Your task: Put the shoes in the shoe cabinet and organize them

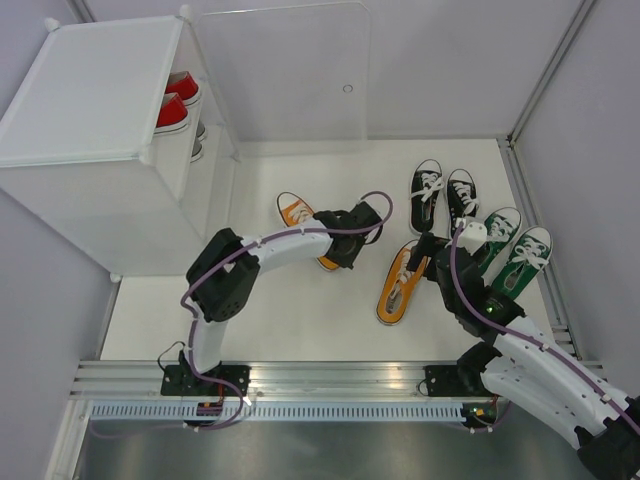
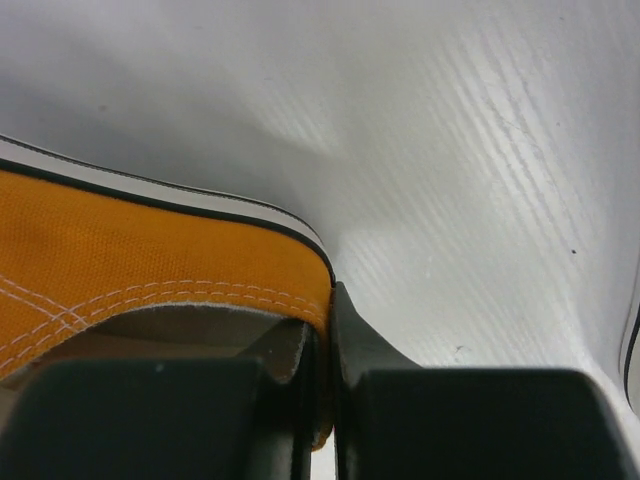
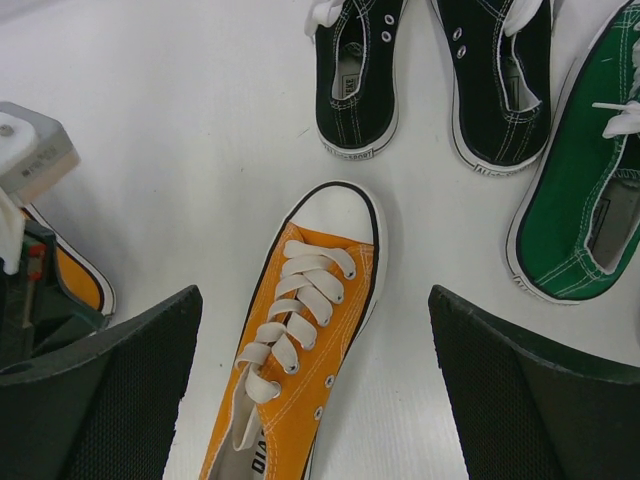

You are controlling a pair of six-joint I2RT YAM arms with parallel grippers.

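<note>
Left gripper (image 2: 330, 335) clamped on heel wall of left orange sneaker (image 2: 150, 250) | right gripper (image 3: 312, 300) spread wide, hovering over right orange sneaker (image 3: 300, 330) | black pair (image 1: 441, 193) beyond it, green pair (image 1: 515, 250) to its right | shoe cabinet (image 1: 90, 110) far left, door swung open, red sneakers (image 1: 172, 105) on a shelf inside

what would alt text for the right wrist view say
An orange sneaker with white laces lies on the white table, toe pointing away, framed between the wide-open right fingers. Beyond it sit two black sneakers and, at the right edge, a green sneaker.
</note>
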